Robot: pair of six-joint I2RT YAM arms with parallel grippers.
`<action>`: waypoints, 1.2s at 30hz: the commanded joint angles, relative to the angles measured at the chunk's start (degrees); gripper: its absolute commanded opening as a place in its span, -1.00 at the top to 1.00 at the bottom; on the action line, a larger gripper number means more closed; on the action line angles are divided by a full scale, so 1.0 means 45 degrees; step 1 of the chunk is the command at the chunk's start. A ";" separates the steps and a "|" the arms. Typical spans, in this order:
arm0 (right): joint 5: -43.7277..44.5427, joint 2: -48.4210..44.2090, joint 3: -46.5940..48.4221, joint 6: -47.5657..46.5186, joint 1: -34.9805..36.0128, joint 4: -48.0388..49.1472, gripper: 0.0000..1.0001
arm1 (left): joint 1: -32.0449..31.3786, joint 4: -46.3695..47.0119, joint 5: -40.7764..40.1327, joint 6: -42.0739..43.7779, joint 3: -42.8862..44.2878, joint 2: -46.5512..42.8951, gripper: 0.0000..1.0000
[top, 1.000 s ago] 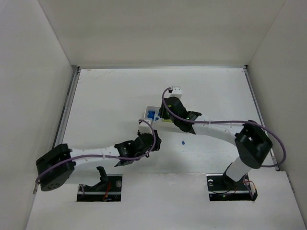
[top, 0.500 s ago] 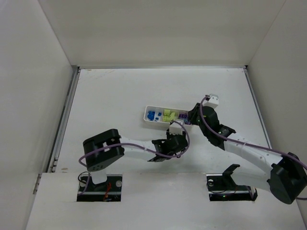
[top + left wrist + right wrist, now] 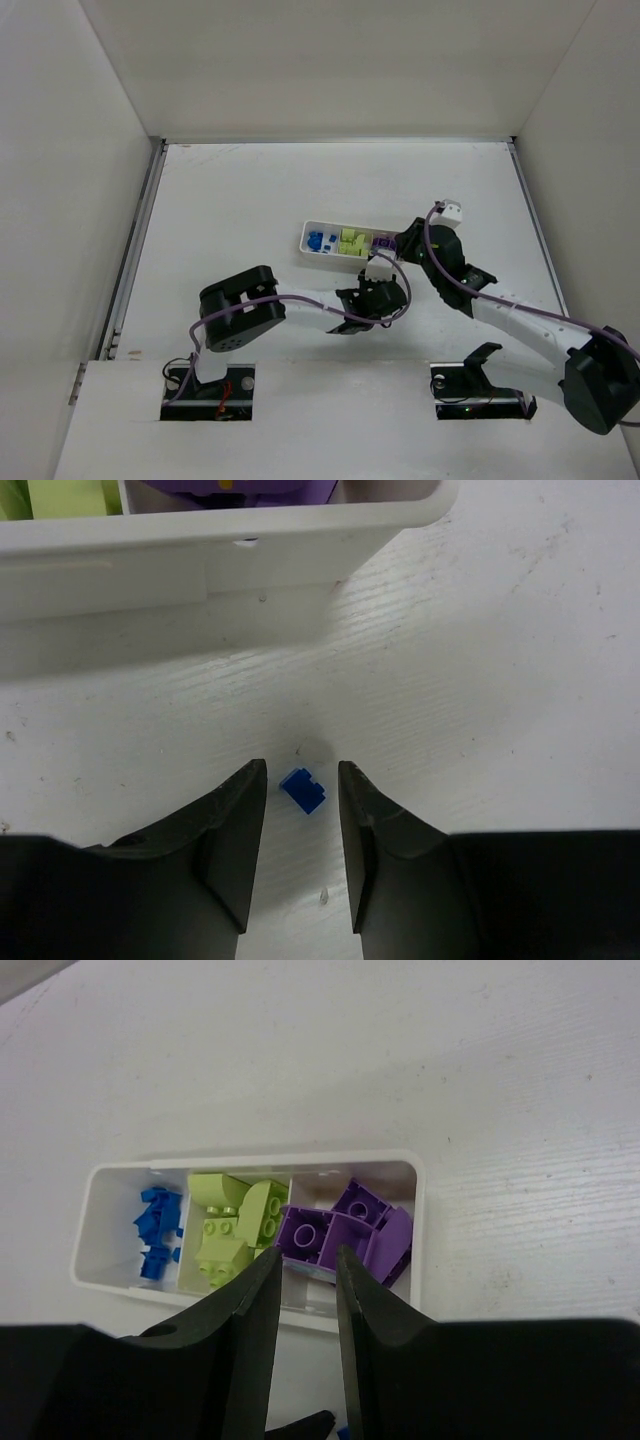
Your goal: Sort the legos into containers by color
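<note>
The sorting looks all but done. In the right wrist view the long white plastic tray with three compartments (image 3: 250, 1158) holds tiny blue cubes (image 3: 155, 1230) in its left cell, lime-green studded bricks (image 3: 232, 1228) in the middle cell and purple studded bricks (image 3: 350, 1228) in the right one. As far as I can see, only one piece is outside it. That is a small blue plastic cube (image 3: 302, 790) lying on the white table (image 3: 520, 680), just below the centre of the left wrist view and near the tray's outer wall at its purple end.

The left gripper (image 3: 300, 772) is down at the table with its fingers apart, one on each side of that cube. The cube sits right between the tips with a sliver of gap on either side, so nothing is clamped yet. From above, the gripper itself hides the cube.

The right gripper (image 3: 307, 1260) hangs over the purple end of the tray, its fingers a little apart and empty.

I'd judge that what remains is to close on the cube, lift it and carry it along to the blue cell at the tray's left end.
</note>
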 commanded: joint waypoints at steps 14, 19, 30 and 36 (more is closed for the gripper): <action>-0.0528 -0.0745 -0.0521 0.0083 -0.0236 0.1073 0.31 | -0.0420 -0.2466 -0.1417 -0.0291 0.1209 0.0613 0.58; -0.0547 -0.0882 -0.0677 0.0103 -0.0236 0.1073 0.31 | -0.0479 -0.2505 -0.1476 -0.0408 0.1228 0.0829 0.68; -0.0528 -0.1351 -0.0990 0.0181 -0.0334 0.1170 0.17 | -0.0655 -0.2076 -0.2570 0.0646 0.0117 -0.2194 0.84; -0.0470 -0.1214 -0.1068 0.0259 -0.0315 0.1346 0.10 | 0.1197 -0.1589 -0.1829 0.0997 -0.1113 -0.4773 0.82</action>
